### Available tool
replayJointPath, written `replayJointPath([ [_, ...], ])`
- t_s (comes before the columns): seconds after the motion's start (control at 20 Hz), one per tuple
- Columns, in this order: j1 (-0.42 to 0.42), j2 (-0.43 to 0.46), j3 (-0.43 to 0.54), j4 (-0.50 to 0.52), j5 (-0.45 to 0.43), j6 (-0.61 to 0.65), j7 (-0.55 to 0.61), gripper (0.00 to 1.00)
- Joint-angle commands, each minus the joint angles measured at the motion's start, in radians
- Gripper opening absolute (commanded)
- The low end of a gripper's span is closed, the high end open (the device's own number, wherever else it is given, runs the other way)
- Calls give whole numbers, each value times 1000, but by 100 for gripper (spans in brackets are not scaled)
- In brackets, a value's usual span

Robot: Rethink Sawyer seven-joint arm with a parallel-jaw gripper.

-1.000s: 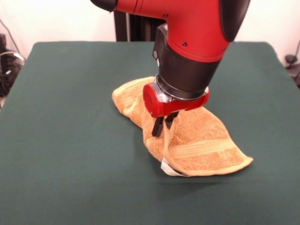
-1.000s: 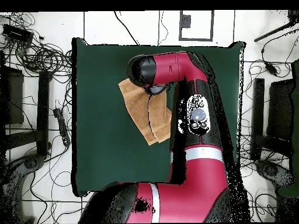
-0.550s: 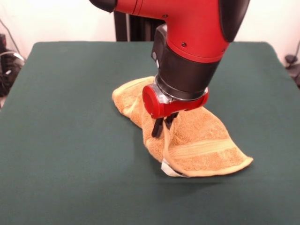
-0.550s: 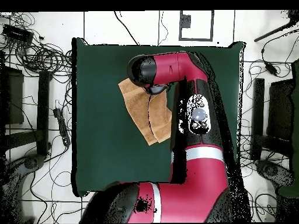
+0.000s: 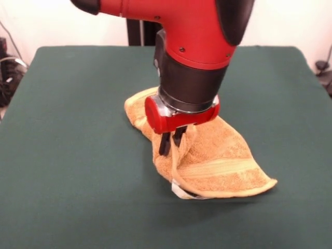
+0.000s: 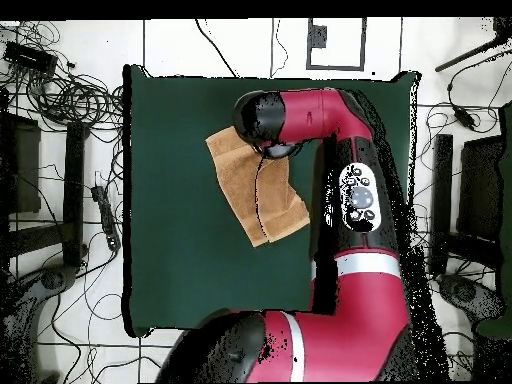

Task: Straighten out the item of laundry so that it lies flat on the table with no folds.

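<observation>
a raised fold of the towel (image 5: 218,155) is being pinched between the nearly closed black fingers of the gripper (image 5: 173,143), while the rest is being left rumpled mid-table (image 5: 78,129).

Table (image 5: 72,155) in dark green cloth; golden-orange towel (image 5: 218,161) lies on it near middle, folded over, edge lifted.

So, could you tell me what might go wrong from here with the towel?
1. The gripper pinches only a thin edge of the towel; it may slip free.
2. The towel is doubled over, its tag near the lower fold; dragging sideways could slide the whole bundle across the table rather than open it.
</observation>
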Motion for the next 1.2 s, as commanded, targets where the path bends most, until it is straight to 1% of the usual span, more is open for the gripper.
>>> replayJointPath([
  [0.05,-29,-44,128,126,48,-137,-90,0],
  [0.15,-35,-47,133,132,51,-138,-85,0],
  [0.4,-49,-49,152,141,51,-130,-132,0],
  [0.5,-48,-49,169,141,51,-100,-177,0],
  [0.6,-48,-45,176,134,52,-84,-190,0],
  [0.8,-47,-39,174,122,63,-51,-171,0],
  [0.9,-46,-32,168,119,79,-20,-138,0],
  [1.1,-52,-6,176,87,84,64,-186,0],
  [1.2,-58,3,187,86,83,75,-210,0],
])
